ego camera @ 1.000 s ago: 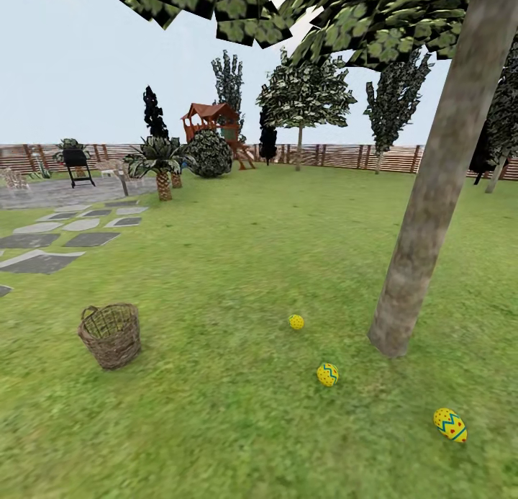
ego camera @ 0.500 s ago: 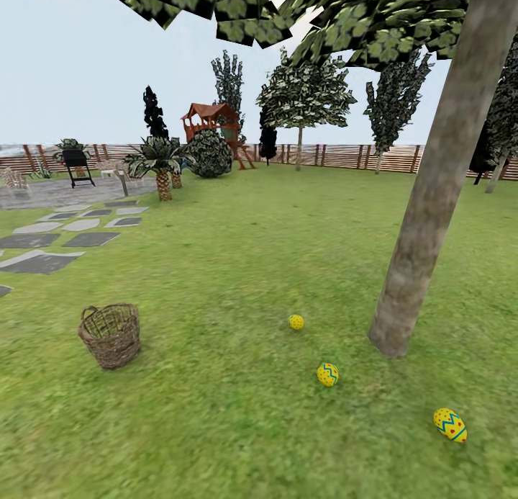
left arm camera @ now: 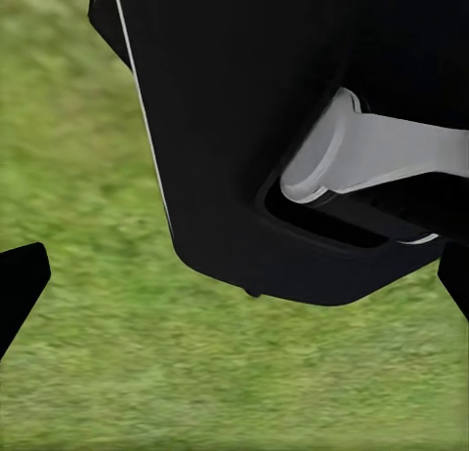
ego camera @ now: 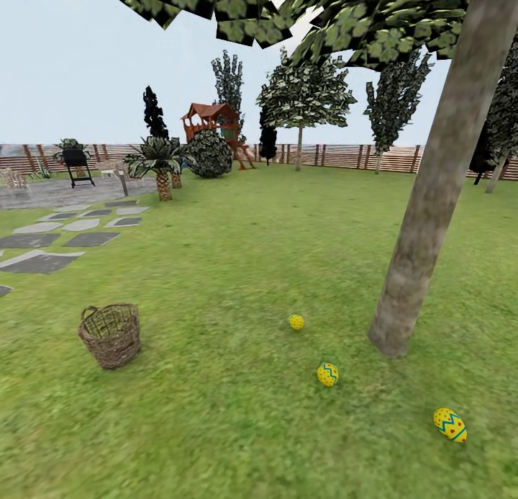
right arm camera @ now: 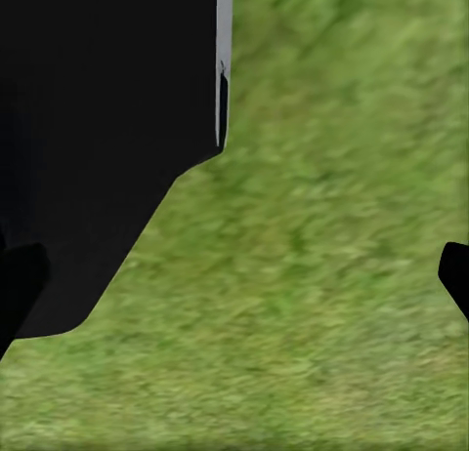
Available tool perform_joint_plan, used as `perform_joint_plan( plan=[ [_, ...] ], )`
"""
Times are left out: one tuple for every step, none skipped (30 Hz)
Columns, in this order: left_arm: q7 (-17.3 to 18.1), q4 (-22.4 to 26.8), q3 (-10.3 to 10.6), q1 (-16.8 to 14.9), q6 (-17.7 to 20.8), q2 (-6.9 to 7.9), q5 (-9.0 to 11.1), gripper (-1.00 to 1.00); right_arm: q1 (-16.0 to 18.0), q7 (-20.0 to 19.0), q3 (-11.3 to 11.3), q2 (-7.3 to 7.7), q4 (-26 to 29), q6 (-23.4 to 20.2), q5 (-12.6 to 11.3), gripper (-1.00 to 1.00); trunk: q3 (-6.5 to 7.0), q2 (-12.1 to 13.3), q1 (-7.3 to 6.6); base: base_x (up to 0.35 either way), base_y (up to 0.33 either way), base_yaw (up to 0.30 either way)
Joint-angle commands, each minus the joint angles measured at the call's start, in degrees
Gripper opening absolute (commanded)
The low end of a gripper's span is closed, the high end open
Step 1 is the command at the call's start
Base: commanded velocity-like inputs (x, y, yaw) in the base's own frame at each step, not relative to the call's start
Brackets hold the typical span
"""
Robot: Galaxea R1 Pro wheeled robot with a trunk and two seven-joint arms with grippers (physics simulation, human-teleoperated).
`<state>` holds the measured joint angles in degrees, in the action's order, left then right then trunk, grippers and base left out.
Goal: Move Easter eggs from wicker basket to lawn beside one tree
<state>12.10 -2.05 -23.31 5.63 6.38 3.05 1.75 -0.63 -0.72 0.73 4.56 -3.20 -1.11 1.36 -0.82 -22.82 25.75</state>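
eggs (ego camera: 327, 374) on lawn (ego camera: 237, 268) beside tree (ego camera: 432, 196); fingers (left arm camera: 21, 285) apart

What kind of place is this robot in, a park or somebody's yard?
Most likely a private back garden, rendered in a simulator. A wide lawn is ringed by a slatted wooden fence, with a red-roofed playhouse at the far side and grey stepping stones leading off to the left.

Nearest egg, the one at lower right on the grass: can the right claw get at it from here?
Probably, with a stoop. The nearest egg lies on open lawn, apart from the tree, with nothing around it. The right claw is spread open over bare grass.
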Motion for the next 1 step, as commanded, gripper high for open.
perform_joint_plan(
  plan=[
    [0.2,0.0,-0.3,0.0,0.3,0.02,0.2,1.00,0.0,-0.1,0.1,0.01,0.0,-0.1,0.2,1.00,-0.09,-0.1,0.03,0.000,0.000,0.000]
  ],
)
